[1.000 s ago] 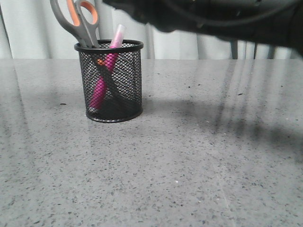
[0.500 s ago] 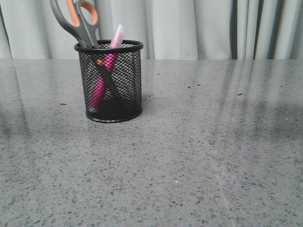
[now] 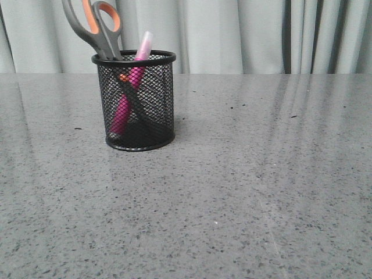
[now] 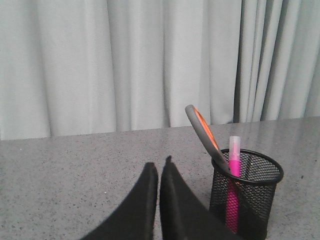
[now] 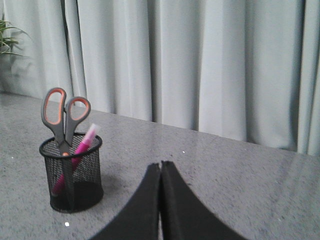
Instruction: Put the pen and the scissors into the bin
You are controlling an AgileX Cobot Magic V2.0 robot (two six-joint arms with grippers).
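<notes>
The black mesh bin (image 3: 136, 102) stands upright on the grey table. The scissors (image 3: 96, 26) stand in it, blades down, grey and orange handles sticking out above the rim. The pink pen (image 3: 131, 87) leans inside beside them, its pale cap above the rim. The bin also shows in the left wrist view (image 4: 247, 200) and in the right wrist view (image 5: 72, 175). My left gripper (image 4: 159, 167) is shut and empty, held apart from the bin. My right gripper (image 5: 160, 165) is shut and empty, well away from the bin. Neither arm shows in the front view.
The speckled grey table (image 3: 244, 192) stretches around the bin. Pale curtains (image 3: 232, 35) hang behind the far edge. A green plant (image 5: 7, 37) shows at the edge of the right wrist view.
A dark arm that crossed the top of the front view earlier has withdrawn out of sight. The bin, scissors and pen have not moved.
</notes>
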